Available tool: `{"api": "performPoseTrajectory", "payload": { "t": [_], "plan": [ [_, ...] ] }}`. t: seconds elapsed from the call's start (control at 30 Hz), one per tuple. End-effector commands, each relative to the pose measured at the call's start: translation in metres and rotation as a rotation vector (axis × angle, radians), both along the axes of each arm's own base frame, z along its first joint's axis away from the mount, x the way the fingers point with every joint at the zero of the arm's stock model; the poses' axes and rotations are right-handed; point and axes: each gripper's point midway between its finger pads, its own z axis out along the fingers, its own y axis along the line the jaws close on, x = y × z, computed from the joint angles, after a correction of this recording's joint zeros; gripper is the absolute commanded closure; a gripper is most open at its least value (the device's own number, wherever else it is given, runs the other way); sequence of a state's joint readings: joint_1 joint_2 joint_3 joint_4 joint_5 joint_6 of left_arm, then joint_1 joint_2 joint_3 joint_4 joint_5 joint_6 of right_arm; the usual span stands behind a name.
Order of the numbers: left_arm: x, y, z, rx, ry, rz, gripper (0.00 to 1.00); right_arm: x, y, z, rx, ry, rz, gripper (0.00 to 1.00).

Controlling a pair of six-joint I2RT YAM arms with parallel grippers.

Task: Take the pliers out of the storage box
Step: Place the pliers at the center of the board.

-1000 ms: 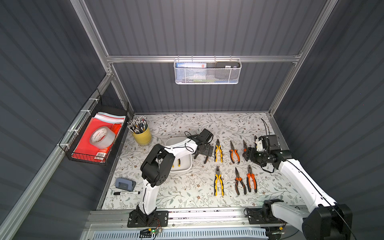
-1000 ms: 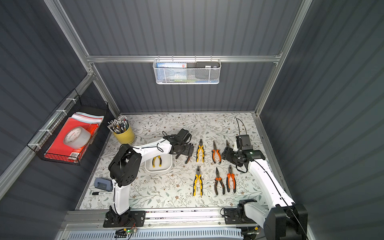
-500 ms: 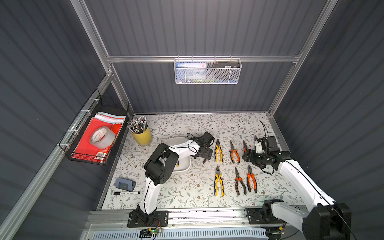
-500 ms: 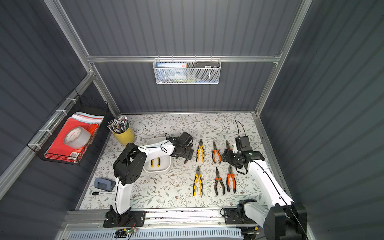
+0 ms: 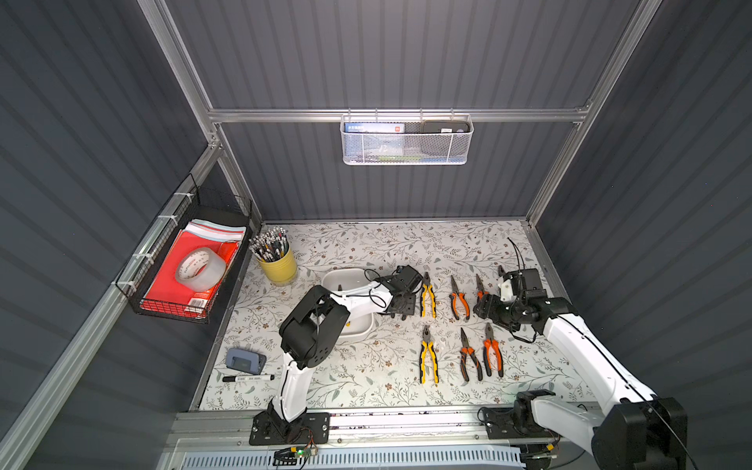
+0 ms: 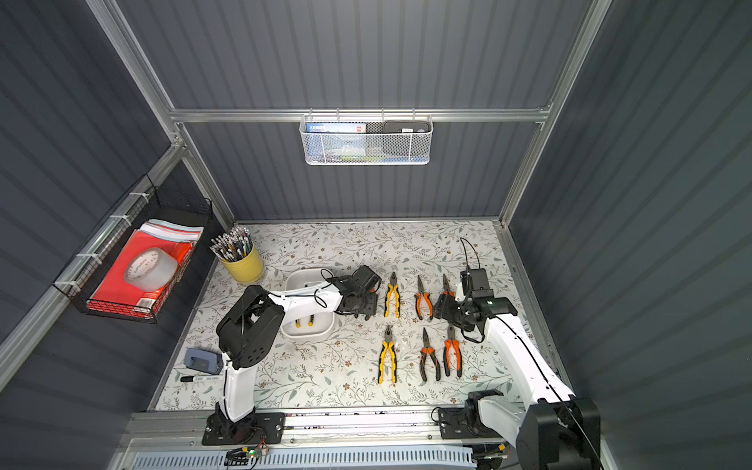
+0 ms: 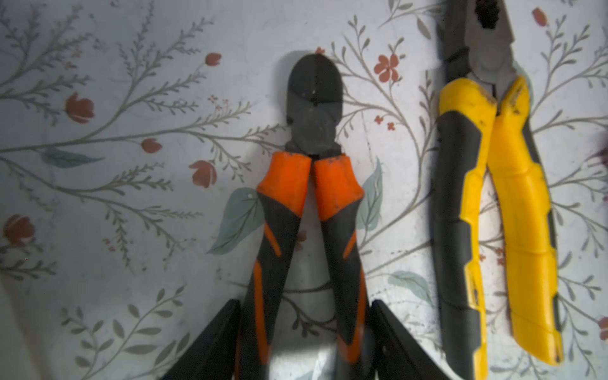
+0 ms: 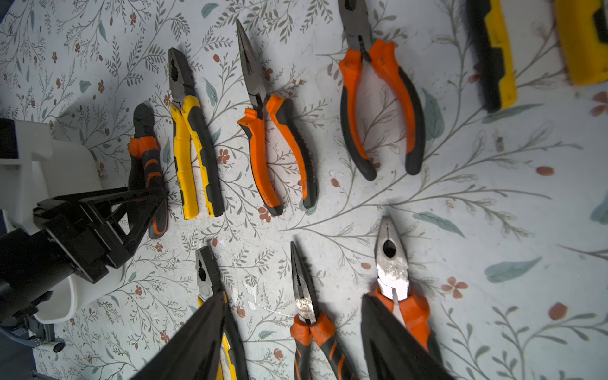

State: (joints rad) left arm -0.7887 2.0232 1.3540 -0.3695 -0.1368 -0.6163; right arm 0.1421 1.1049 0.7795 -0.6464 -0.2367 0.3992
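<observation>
Eight pliers out, one in box

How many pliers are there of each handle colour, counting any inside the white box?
Orange-handled pliers: 5, all on the table
Yellow-handled pliers: 4, three on the table and one in the storage box
Total: 9

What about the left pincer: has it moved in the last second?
Yes: the left pincer slid slightly toward the front rail, alongside the back-row yellow-handled pliers.
</observation>
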Motion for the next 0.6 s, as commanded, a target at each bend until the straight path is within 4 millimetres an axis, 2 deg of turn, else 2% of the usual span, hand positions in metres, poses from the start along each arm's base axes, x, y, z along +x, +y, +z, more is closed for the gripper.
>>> {"api": "performPoseTrajectory", "payload": {
  "t": [0.0,0.17,0.33,0.37,0.4,0.43,0.57],
  "plan": [
    [-0.028,0.008,-0.028,-0.002,0.147,0.061,0.5,-0.001,0.002,0.004,0.006,-0.022,0.018,0.31],
    [-0.015,-0.002,-0.031,-0.005,0.134,0.068,0.54,-0.003,0.002,0.007,0.003,-0.034,0.022,0.31],
    [-0.008,0.006,-0.037,0.006,0.15,0.112,0.53,-0.002,0.002,0.008,0.006,-0.045,0.023,0.31],
    [-0.005,0.007,-0.036,0.007,0.145,0.119,0.45,-0.002,0.002,0.009,0.006,-0.045,0.024,0.31],
    [-0.002,0.009,-0.035,0.006,0.14,0.126,0.3,-0.002,0.002,0.009,0.005,-0.046,0.025,0.31],
    [0.001,0.01,-0.032,0.014,0.128,0.133,0.22,-0.002,0.002,0.008,0.003,-0.045,0.026,0.31],
    [0.013,0.012,-0.015,0.021,0.069,0.159,0.11,-0.002,-0.001,0.007,-0.011,-0.047,0.015,0.31]
  ]
}}
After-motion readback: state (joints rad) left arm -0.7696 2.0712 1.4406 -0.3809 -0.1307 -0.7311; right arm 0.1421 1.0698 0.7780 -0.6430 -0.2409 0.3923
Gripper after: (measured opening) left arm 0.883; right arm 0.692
